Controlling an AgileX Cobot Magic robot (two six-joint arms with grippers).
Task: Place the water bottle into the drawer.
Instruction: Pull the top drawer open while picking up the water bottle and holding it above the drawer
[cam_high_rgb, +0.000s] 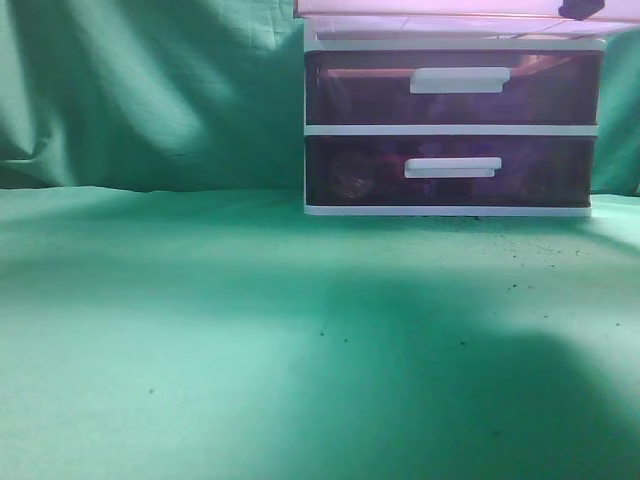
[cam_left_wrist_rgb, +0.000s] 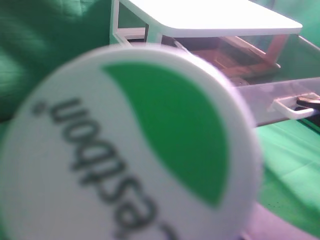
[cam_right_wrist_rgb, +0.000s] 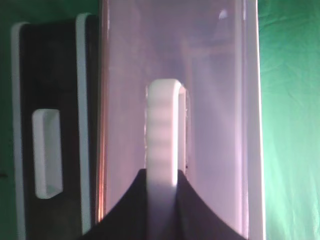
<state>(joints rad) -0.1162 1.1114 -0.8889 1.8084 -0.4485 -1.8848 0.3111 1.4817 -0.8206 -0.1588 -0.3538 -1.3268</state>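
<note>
The water bottle's white cap, with a green shape and dark lettering, fills the left wrist view close to the lens. It hides my left gripper's fingers, which hold the bottle up beside the unit. Behind it the drawer stands pulled out under the unit's white top. My right gripper is shut on the drawer's white bar handle. In the exterior view the pulled-out drawer shows pale pink at the top edge, with my right gripper dark at its right end.
Two lower dark purple-red drawers are closed, each with a white handle. The unit stands at the back right on a green cloth. A green cloth backdrop hangs behind.
</note>
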